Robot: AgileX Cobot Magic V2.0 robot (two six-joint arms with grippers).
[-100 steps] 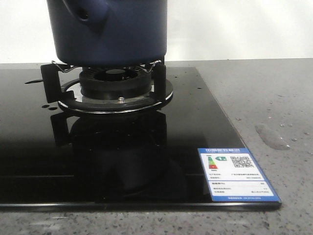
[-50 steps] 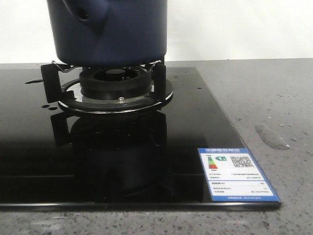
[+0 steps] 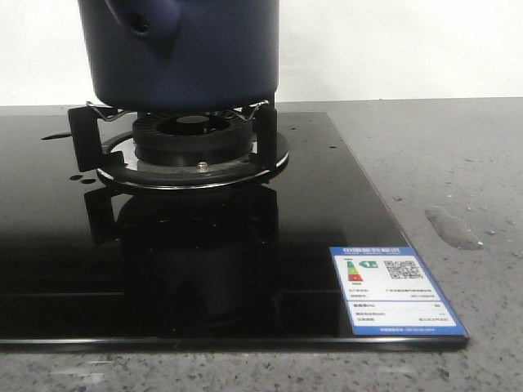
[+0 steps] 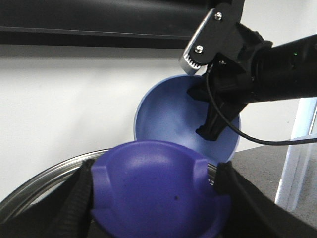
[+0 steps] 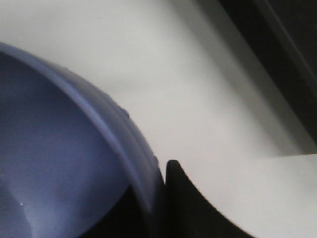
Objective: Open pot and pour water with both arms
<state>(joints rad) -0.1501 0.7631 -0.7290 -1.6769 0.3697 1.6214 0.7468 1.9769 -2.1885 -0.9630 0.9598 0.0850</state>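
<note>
**Inspector A:** Front view first. Where is the pot?

**Inspector B:** The pot [image 3: 184,53] sits upright on the burner [image 3: 192,139] of the black stove [image 3: 188,269], stub handle [image 3: 147,20] toward the camera's left. Its top is cut off by the frame. Neither arm shows here.

**Inspector A:** Left wrist view?

**Inspector B:** The left gripper [image 4: 153,198] has 2 fingers [image 4: 74,203] set on either side of the lid's purple knob, touching its sides, so I judge it clamped on the lid. A steel rim [image 4: 44,181] shows just behind. Beyond, the right gripper [image 4: 210,130] holds a light blue bowl [image 4: 173,119] by its rim, opening tilted toward the lid.

**Inspector A:** Right wrist view?

**Inspector B:** Blurred. 1 dark finger [image 5: 178,198] lies against the bowl's rim; the other is hidden. Paired with the left wrist view, I judge it pinched on the bowl.

**Inspector A:** The deciding relation?

**Inspector B:** The bowl hangs beyond and above the lid. In my judgement the pour needs the pot's mouth clear below the bowl, and the right arm carries the bowl.
</note>
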